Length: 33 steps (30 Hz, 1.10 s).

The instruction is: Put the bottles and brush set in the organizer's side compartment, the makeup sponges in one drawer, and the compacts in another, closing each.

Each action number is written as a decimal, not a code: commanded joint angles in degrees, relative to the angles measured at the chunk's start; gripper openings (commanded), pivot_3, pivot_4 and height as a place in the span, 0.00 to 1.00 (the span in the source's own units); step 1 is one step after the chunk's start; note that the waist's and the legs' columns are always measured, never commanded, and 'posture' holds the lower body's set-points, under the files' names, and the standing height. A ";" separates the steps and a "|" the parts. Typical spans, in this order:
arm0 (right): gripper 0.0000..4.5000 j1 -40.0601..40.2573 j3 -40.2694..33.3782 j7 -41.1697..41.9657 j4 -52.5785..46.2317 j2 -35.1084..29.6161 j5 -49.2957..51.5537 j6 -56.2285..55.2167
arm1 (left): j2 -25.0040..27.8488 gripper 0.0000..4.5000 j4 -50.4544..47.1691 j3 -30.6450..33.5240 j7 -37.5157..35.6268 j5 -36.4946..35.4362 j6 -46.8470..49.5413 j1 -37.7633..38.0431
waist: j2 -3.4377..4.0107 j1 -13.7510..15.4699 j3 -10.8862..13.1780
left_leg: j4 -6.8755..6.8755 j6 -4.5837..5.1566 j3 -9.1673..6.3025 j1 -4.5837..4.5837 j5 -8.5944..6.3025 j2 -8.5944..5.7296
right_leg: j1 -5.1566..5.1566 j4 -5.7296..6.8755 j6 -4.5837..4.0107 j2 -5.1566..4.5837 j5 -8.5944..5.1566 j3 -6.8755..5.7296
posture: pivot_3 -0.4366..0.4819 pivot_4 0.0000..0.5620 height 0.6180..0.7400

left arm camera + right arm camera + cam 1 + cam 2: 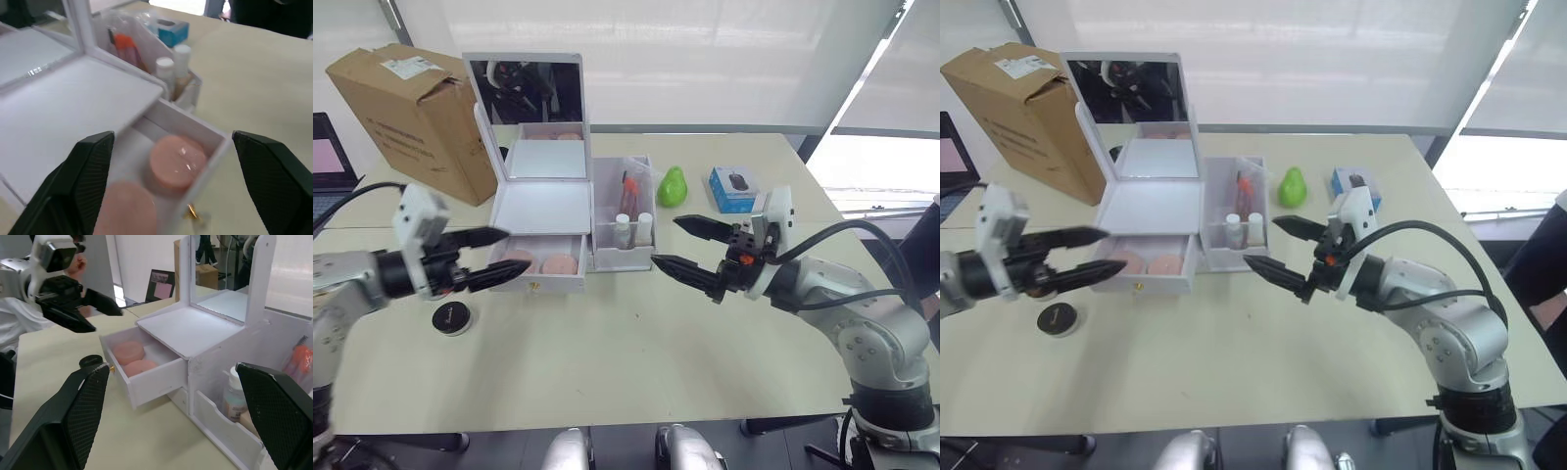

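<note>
While the bottles (633, 228) stand stowed, the sponges (559, 264) lie in an open drawer (544, 270) ahead of the spread, empty left gripper (493, 257); a compact (451, 318) waits below it, and the right gripper (683, 244) gapes empty.

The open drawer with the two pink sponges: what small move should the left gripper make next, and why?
Probably the left gripper should push the open drawer shut. Both pink sponges already lie inside it, the bottles stand in the side compartment, and the gripper, open and holding nothing, sits just in front of the drawer. The black compact lies on the table, waiting for another drawer.
</note>
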 commanded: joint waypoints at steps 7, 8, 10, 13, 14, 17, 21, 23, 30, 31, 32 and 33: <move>1.00 -0.64 -0.88 -0.74 -1.92 0.45 0.73 -0.11 | 1.51 0.18 2.03 -5.31 -4.29 6.89 -8.15 2.84 | 0.09 0.83 0.10 | 0.00 -0.03 0.17 -0.08 -0.02 -0.03 | -0.12 -0.06 0.03 -0.37 -0.03 -0.27 | 0.48 0.27 1.00; 1.00 -0.58 -0.93 -0.93 -2.05 0.52 0.73 -0.12 | 0.93 0.11 2.49 -6.64 -3.68 8.07 -9.15 2.38 | 0.09 0.82 0.10 | 0.00 -0.03 0.17 -0.09 -0.02 -0.03 | -0.12 -0.05 0.03 -0.36 -0.03 -0.27 | 0.48 0.27 1.00; 1.00 -0.41 -1.16 -1.25 -2.29 0.46 0.82 -0.10 | -0.37 0.00 3.04 -8.73 -2.67 9.36 -10.24 1.30 | 0.09 0.82 0.10 | 0.00 -0.02 0.17 -0.09 -0.01 -0.03 | -0.11 -0.04 0.03 -0.34 -0.02 -0.26 | 0.48 0.27 1.00; 1.00 -0.15 -1.51 -1.65 -2.71 0.30 1.06 0.05 | -2.39 0.00 3.92 -10.99 -0.39 11.10 -10.95 -1.23 | 0.01 0.73 0.08 | 0.00 -0.01 0.17 -0.22 -0.01 -0.03 | -0.03 -0.01 0.02 -0.29 0.00 -0.24 | 0.48 0.27 1.00; 1.00 -0.05 -1.56 -1.78 -2.84 0.26 1.11 0.08 | -3.14 0.00 4.44 -11.56 0.76 11.83 -11.10 -2.22 | -0.03 0.69 0.09 | 0.00 -0.01 0.16 -0.22 0.00 -0.03 | -0.02 0.00 0.03 -0.30 0.02 -0.24 | 0.48 0.27 1.00; 1.00 0.23 -1.73 -2.11 -3.02 0.20 1.17 0.11 | -6.07 0.00 6.54 -13.90 5.31 15.02 -12.01 -5.78 | -0.07 0.68 0.07 | 0.00 -0.01 0.14 -0.21 0.00 -0.04 | 0.02 -0.01 0.05 -0.28 0.03 -0.24 | 0.48 0.27 1.00; 1.00 0.36 -1.69 -2.28 -3.06 0.20 1.06 -0.04 | -10.28 0.00 9.83 -15.79 10.20 18.06 -13.11 -10.17 | -0.22 0.75 -0.02 | 0.01 0.00 0.12 -0.23 0.00 -0.07 | 0.04 -0.02 0.10 -0.27 0.06 -0.23 | 0.48 0.27 1.00; 1.00 0.36 -1.67 -2.42 -3.17 0.30 1.10 -0.04 | -12.06 0.00 11.52 -16.95 11.70 19.67 -14.25 -11.74 | -0.33 0.71 -0.08 | 0.02 0.00 0.12 -0.22 0.00 -0.08 | 0.06 -0.02 0.12 -0.26 0.08 -0.23 | 0.48 0.27 1.00; 1.00 0.27 -1.70 -2.52 -3.32 0.32 1.28 0.06 | -16.70 0.00 14.76 -18.74 14.09 21.65 -15.67 -15.67 | -0.47 0.61 -0.18 | 0.02 0.01 0.10 -0.21 0.01 -0.07 | 0.07 0.00 0.14 -0.24 0.11 -0.21 | 0.48 0.27 1.00; 1.00 0.29 -1.68 -2.55 -3.37 0.32 1.27 0.06 | -17.07 0.00 15.04 -18.83 14.17 21.77 -15.76 -15.84 | -0.48 0.59 -0.18 | 0.02 0.01 0.10 -0.21 0.01 -0.08 | 0.08 -0.01 0.15 -0.25 0.12 -0.21 | 0.48 0.27 1.00; 1.00 0.32 -1.67 -2.62 -3.43 0.34 1.30 0.09 | -17.37 0.00 15.08 -18.88 14.20 21.80 -15.78 -15.85 | -0.48 0.57 -0.18 | 0.02 0.01 0.10 -0.21 0.01 -0.08 | 0.08 -0.01 0.15 -0.24 0.12 -0.21 | 0.48 0.27 1.00; 1.00 0.35 -1.67 -2.66 -3.46 0.34 1.31 0.10 | -17.62 0.00 15.11 -18.93 14.22 21.88 -15.81 -15.84 | -0.47 0.59 -0.18 | 0.02 0.01 0.10 -0.20 0.01 -0.08 | 0.09 -0.01 0.16 -0.24 0.13 -0.20 | 0.48 0.27 1.00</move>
